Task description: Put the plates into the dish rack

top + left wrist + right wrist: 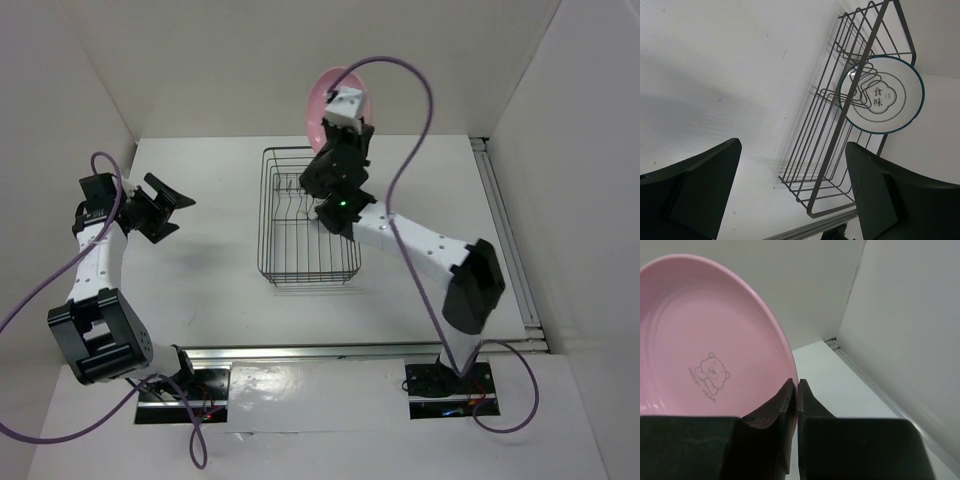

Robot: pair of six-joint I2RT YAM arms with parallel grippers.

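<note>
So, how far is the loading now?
Done: the white ringed plate stands in the dish rack. In hand: the right tool grips the pink plate by its rim, raised. To do: slot it in. The left tool is open, empty; no other plates visible.

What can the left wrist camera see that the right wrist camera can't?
Only the left wrist view shows the dish rack, a white plate with a dark ring standing in it, and the left fingers, spread open with nothing between them. Only the right wrist view shows the pink plate with a little bear drawn on it, its rim pinched by the right fingers. Both show the white table.
</note>
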